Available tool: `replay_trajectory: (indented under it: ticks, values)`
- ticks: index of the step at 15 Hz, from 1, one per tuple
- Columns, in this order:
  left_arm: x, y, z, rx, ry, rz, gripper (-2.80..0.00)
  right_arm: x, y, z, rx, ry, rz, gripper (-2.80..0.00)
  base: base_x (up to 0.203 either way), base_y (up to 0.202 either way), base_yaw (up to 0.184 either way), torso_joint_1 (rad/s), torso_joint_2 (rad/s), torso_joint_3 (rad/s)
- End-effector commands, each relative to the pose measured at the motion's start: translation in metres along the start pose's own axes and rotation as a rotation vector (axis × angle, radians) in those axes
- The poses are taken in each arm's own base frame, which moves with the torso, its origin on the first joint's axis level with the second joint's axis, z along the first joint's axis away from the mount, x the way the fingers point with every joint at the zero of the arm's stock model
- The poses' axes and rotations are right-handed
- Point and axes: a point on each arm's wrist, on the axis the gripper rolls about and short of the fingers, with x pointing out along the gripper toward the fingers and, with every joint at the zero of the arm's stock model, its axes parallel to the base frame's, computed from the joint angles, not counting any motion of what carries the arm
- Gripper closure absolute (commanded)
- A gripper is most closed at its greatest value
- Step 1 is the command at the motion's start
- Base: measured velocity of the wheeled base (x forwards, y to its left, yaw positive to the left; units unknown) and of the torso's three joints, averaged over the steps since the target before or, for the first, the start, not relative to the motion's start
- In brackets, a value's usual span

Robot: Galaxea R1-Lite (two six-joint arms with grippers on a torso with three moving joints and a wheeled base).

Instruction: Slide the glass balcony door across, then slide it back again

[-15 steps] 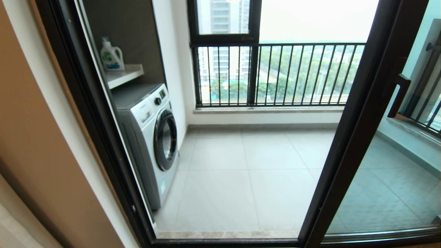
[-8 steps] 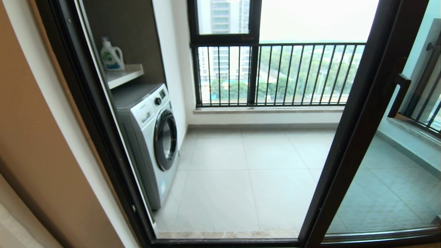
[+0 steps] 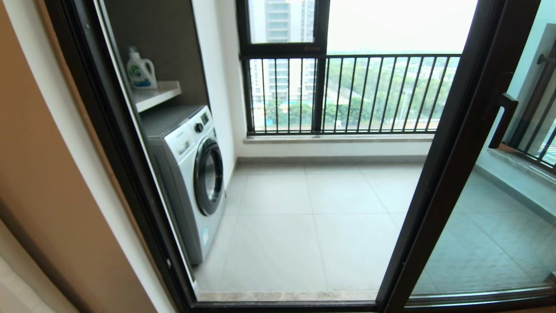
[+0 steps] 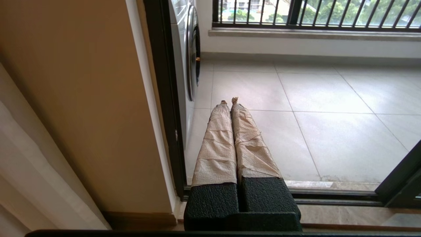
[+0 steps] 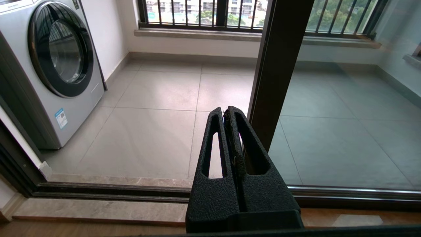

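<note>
The tall dark-framed glass balcony door (image 3: pixel 451 174) stands at the right, doorway open, untouched. Both grippers, left gripper (image 4: pixel 229 100) and right gripper (image 5: pixel 226 112), are pressed closed and empty, low before the threshold. I judge no slide is begun; the next move needs the right gripper at the dark bar handle (image 3: pixel 503 121).

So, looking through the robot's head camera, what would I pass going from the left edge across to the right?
Tan wall → dark door frame → detergent bottle on its shelf → washing machine → railed outer window → glass balcony door → its bar handle.
</note>
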Motion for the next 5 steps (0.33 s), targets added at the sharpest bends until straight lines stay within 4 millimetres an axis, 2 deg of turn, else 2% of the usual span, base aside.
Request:
replay_trajectory:
  ticks: [1,5]
  values:
    - [0.0001,0.0000,0.0001,-0.001,0.001,0.000,0.00,0.0007,0.0001,-0.0015,0.003,0.004,0.002,0.00,0.000,0.000,0.000,0.000,0.00,0.000]
    - [0.0001,0.0000,0.0001,-0.001,0.001,0.000,0.00,0.0007,0.0000,-0.0015,0.027,0.004,-0.001,0.00,0.000,0.000,0.000,0.000,0.00,0.000]
